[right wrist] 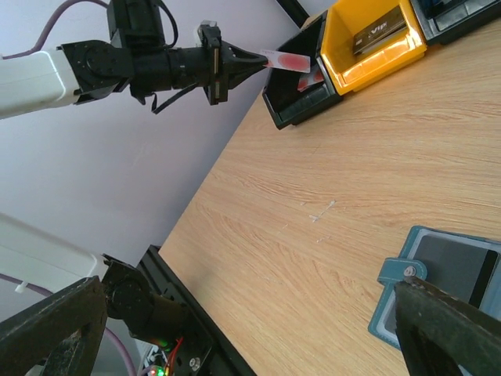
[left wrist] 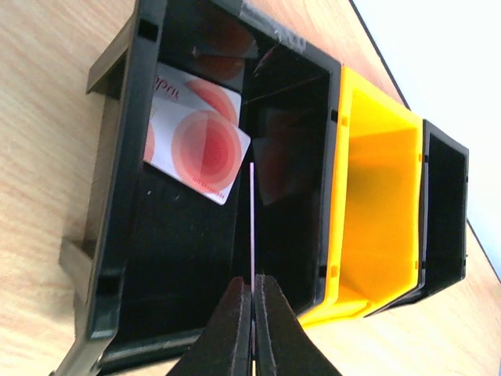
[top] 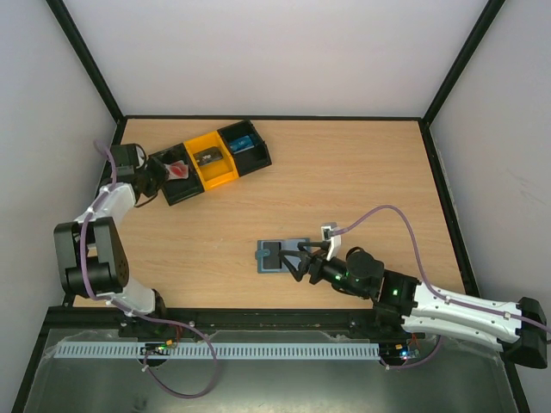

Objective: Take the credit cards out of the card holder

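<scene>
My left gripper (top: 164,175) is shut on a thin red-marked credit card (right wrist: 286,60) and holds it over the tray's left black compartment (left wrist: 188,258); the left wrist view shows this card edge-on (left wrist: 252,219). Another white card with red circles (left wrist: 200,145) lies in that compartment. The blue-grey card holder (top: 280,254) lies open and flat on the table near the front. My right gripper (top: 297,262) is wide open and empty, high over the holder's right side. In the right wrist view the holder (right wrist: 446,270) shows beside one finger (right wrist: 454,333). I cannot tell if a card is in it.
The black-and-orange tray (top: 225,178) stands at the back left. Its orange compartment (right wrist: 344,47) holds a dark card (right wrist: 380,31), and its right black compartment (top: 245,144) holds something blue. Black frame posts and white walls enclose the table.
</scene>
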Robot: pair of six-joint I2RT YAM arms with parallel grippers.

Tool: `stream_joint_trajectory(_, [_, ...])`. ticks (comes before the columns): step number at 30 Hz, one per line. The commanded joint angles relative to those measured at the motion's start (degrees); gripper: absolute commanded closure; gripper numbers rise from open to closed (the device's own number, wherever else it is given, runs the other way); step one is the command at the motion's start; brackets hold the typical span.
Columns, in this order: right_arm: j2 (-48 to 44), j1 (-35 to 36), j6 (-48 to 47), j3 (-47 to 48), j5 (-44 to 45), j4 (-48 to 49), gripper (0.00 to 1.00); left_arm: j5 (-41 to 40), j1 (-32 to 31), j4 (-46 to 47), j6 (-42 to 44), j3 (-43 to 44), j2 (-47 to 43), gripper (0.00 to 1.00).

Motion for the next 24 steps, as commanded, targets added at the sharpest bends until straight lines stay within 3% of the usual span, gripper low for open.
stream_joint_trajectory(1, [-1.97,-0.04,-1.43,1.72,1.47,-2.42,0.02,0.40,0.38,1.20,1.22,3.93,2.32,0.97])
stream_joint_trajectory(11, [-1.47,-0.04,-2.63,1.93,2.63,-2.03,0.02,-5.36,0.11,-1.46,4.61,8.92,8.47,0.97])
stream_joint_trajectory(24, [-0.76,-0.04,-2.10,-0.51,3.81,1.01,0.02,-5.52,-0.76,1.75,5.83,11.13,13.63,0.97])
